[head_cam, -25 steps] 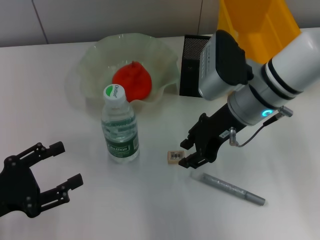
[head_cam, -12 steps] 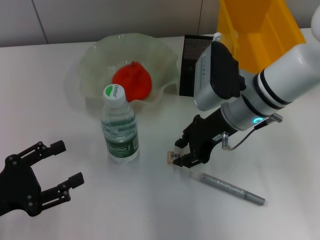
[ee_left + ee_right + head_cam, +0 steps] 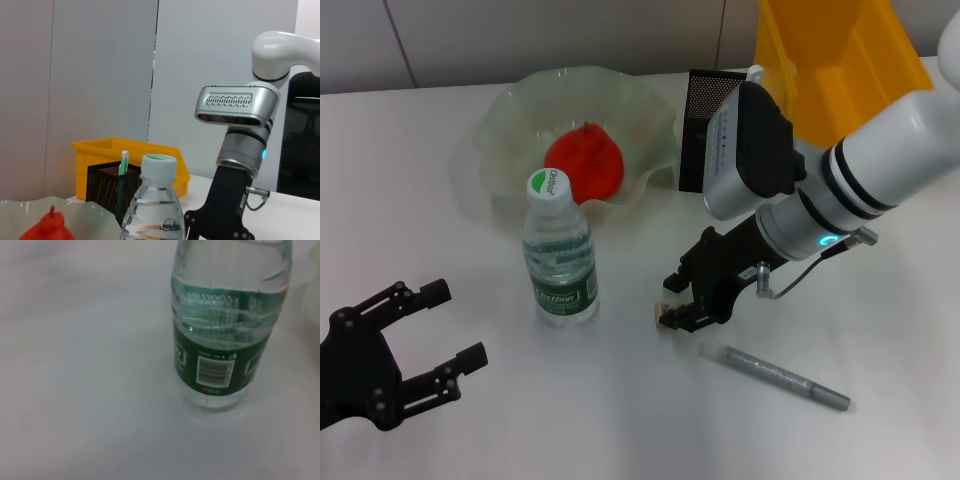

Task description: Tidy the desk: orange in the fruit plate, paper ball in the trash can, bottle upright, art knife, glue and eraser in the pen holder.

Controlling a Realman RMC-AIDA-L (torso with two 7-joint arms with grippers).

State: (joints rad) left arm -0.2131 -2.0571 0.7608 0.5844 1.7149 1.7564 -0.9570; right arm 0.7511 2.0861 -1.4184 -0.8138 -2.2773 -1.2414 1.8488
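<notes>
Our right gripper point(image 3: 678, 308) low over the eraser point(image 3: 663, 315) on the desk point(image 3: 620, 410), its jaws partly open, our left gripper point(image 3: 440, 335) spread apart and idle beside the upright bottle point(image 3: 559, 250), orange point(image 3: 584, 160) in the fruit plate point(image 3: 510, 120).

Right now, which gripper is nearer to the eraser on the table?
Right. The right gripper is down directly over the eraser. The left gripper is open, far across the table past the bottle.

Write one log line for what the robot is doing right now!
right claw: down at eraser, grip unclear | left claw: open, idle near table edge | bottle: upright | orange: in plate
</notes>
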